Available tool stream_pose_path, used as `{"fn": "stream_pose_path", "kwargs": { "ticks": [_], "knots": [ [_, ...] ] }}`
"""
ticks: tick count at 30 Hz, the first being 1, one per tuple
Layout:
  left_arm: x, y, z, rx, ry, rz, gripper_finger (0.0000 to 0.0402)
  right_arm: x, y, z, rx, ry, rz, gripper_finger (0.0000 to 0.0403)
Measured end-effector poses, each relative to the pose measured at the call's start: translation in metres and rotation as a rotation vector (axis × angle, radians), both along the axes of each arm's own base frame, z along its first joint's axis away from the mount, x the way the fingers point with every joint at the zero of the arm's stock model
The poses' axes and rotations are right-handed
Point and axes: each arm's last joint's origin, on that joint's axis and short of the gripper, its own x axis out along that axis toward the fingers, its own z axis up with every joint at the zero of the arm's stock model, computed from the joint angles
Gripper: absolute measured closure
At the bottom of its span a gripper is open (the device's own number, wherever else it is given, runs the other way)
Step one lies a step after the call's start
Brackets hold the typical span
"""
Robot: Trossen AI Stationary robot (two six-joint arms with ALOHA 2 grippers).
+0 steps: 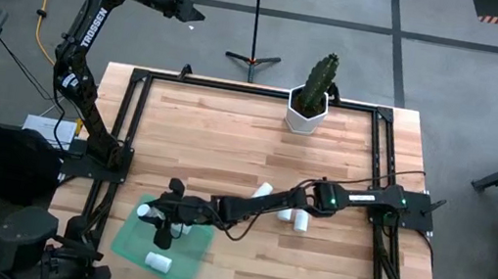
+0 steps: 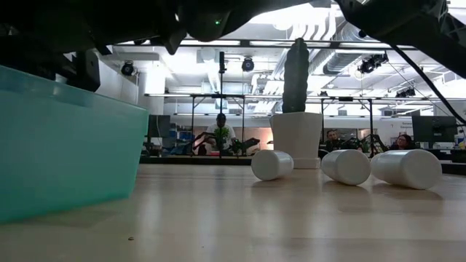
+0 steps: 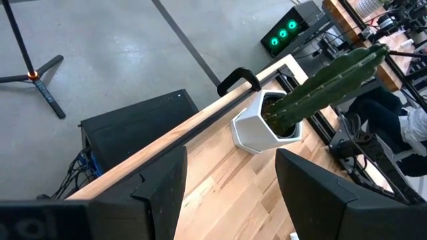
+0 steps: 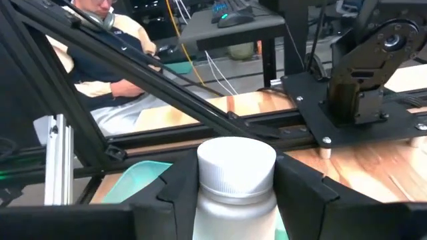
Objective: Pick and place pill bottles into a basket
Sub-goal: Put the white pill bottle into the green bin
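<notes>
High view: right tool (image 1: 163, 233) is reaching across the worktop (image 1: 256, 160) and hanging over the green basket (image 1: 126, 245), with a white pill bottle (image 4: 237, 187) standing upright between its fingers (image 4: 179, 193). Right wrist view is showing the fingers sitting against both sides of the bottle, so I am reading the tool as clamped on it, though possibly beginning to loosen. Two more bottles are already lying in the basket: one (image 1: 148, 212) just beside the tool toward the rim, one (image 1: 157, 262) a little past it at the near edge. Three loose bottles (image 1: 296, 220) are resting on their sides well behind the tool, back along its forearm.

Left tool (image 1: 191, 14) is waiting, raised off beyond the far corner of the worktop, fingers (image 3: 160, 193) standing apart and holding nothing, pointing toward the cactus pot (image 3: 261, 127).

Judgement: placing step is in hand for the third bottle. Next move is calling for the fingers to part fully over the basket floor, clear of the two neighbours, then a lift straight up before heading back for the loose three.
</notes>
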Motion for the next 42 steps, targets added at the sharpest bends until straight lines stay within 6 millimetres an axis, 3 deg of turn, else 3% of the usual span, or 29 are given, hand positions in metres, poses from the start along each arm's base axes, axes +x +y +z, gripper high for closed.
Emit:
{"fn": "stream_pose_path", "kwargs": {
  "ticks": [15, 25, 36, 42],
  "knots": [
    [0.0, -0.001, -0.001, -0.009, 0.003, 0.0, 0.014, 0.0, 0.0, -0.001, 0.0, 0.011, 0.024, 0.0236],
    [0.0, -0.001, -0.001, -0.011, 0.002, 0.001, 0.014, 0.002, -0.008, 0.0, 0.006, 0.005, 0.149, 0.0233],
    [0.0, -0.001, -0.001, -0.019, 0.005, 0.001, 0.014, 0.005, -0.019, 0.003, 0.096, -0.01, 0.176, 0.0135],
    [0.0, -0.001, -0.001, -0.02, 0.005, 0.001, 0.014, 0.005, -0.019, 0.006, 0.048, -0.052, 0.158, 0.0119]
  ]
}}
